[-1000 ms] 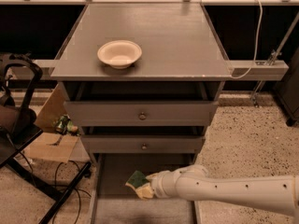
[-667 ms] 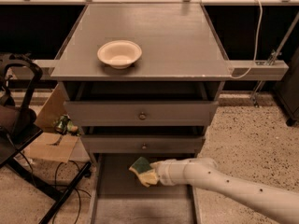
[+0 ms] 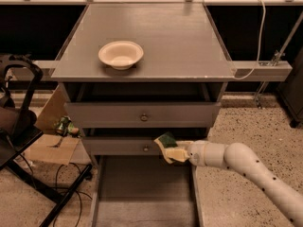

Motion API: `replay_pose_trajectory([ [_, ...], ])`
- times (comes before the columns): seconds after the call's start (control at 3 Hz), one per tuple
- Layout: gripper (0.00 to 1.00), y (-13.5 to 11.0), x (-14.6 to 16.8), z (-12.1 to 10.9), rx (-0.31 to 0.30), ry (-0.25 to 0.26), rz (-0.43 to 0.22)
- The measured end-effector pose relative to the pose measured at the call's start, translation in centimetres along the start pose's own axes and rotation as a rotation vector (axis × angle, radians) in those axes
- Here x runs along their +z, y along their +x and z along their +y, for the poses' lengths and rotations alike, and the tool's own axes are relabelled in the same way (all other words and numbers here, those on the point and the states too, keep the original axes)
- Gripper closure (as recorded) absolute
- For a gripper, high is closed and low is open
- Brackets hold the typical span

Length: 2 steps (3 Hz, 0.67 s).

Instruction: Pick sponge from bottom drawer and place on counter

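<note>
My gripper (image 3: 174, 150) is at the end of the white arm that reaches in from the lower right. It is shut on the sponge (image 3: 167, 141), whose dark green face shows on top with yellow foam below. The sponge hangs in front of the middle drawer's face, above the open bottom drawer (image 3: 142, 188), whose flat grey floor is bare. The counter (image 3: 180, 37) is the broad grey top of the cabinet, well above the gripper.
A cream bowl (image 3: 120, 54) sits on the left part of the counter. Two upper drawers with round knobs (image 3: 144, 118) are closed. A black chair (image 3: 19, 126) and a cardboard box (image 3: 49, 143) stand on the floor at the left. A white cable (image 3: 259, 32) hangs at the right.
The gripper has risen with the sponge from just above the bottom drawer's floor to the level of the middle drawer's face. The arm has moved up and to the right.
</note>
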<state>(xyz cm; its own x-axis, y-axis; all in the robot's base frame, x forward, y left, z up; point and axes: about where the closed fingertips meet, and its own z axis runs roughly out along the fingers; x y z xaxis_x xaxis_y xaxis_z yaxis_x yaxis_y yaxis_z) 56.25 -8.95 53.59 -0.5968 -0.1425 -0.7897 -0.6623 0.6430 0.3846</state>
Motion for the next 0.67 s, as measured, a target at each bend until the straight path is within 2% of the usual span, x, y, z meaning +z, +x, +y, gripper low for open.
replay_pose_trajectory([
  [0.33,1.0,0.17,0.02,-0.07,0.001,0.001,0.003],
  [0.67,1.0,-0.59,-0.88,0.88,-0.015,-0.004,0.024],
])
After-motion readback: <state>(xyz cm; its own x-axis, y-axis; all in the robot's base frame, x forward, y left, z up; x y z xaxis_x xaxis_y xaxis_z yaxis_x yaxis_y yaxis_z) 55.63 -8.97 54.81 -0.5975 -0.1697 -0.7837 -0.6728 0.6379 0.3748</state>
